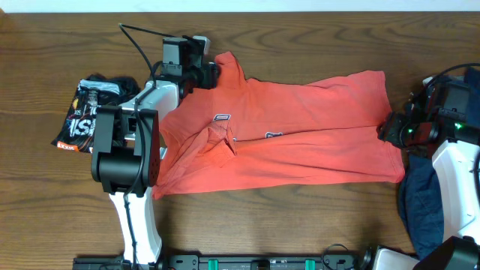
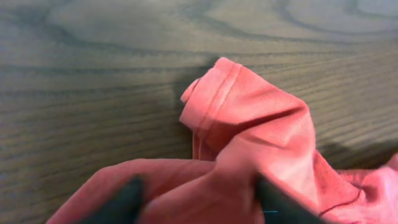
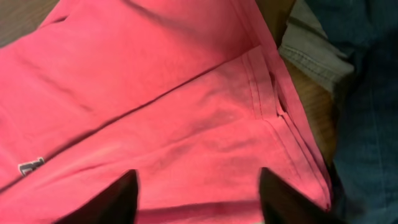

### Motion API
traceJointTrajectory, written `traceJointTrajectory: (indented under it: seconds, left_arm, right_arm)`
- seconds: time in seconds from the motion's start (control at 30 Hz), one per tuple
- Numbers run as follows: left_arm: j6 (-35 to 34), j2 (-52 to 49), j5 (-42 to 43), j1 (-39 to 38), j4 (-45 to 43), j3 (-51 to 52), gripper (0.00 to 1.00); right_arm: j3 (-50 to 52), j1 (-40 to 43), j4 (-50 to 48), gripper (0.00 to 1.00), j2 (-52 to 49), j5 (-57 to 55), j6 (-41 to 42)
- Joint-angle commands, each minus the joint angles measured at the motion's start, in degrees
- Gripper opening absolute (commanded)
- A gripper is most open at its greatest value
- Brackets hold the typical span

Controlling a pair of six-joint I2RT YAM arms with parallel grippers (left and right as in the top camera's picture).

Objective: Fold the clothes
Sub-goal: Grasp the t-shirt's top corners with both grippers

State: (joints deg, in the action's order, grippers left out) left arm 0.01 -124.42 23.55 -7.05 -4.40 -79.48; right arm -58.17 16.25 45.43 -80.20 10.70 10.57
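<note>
The coral-red T-shirt (image 1: 300, 127) lay rumpled across the middle of the wood-grain table (image 1: 300, 37), soft and creased, its stitched hem rolled. The left gripper (image 2: 198, 199) was closing on a sleeve fold at the far left; the right gripper (image 3: 198, 193) stood spread over the right hem, beside a navy garment (image 1: 420, 202). A black printed shirt (image 1: 86, 112) sat bunched at far left.

Soft matt coral-red cloth T-shirt (image 1: 300, 131) with stitched hems, on smooth, grained wood table (image 1: 300, 225).

Coral shirt (image 1: 300, 135) lies mid-table — black shirt (image 1: 86, 112) left, navy shirt (image 1: 424, 210) right.
</note>
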Motion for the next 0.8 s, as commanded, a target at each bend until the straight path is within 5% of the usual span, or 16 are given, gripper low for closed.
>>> traceJointTrajectory:
  seconds: [0.0,0.03,0.2,0.5,0.77]
  left_arm:
    - [0.3,0.9,-0.4,0.3,0.1,-0.7,0.15]
    - [0.3,1.3,-0.4,0.4,0.7,-0.7,0.06]
    - [-1.8,4.9,0.0,1.2,6.4,-0.7,0.06]
    - [-2.2,11.9,0.0,1.3,17.5,-0.7,0.06]
    - [-2.2,13.0,0.0,1.3,24.0,-0.7,0.06]
  right_arm:
    - [-0.4,-0.6,-0.5,0.44,0.0,0.2,-0.3]
    - [-0.4,-0.6,-0.7,0.41,-0.1,0.3,-0.3]
    - [-0.4,-1.5,-0.7,0.36,-1.7,-2.3,-0.3]
    - [-12.5,-5.5,-1.6,0.49,-17.2,-8.1,-0.3]
    - [-24.6,-5.5,-15.5,0.56,-33.7,-10.9,0.1]
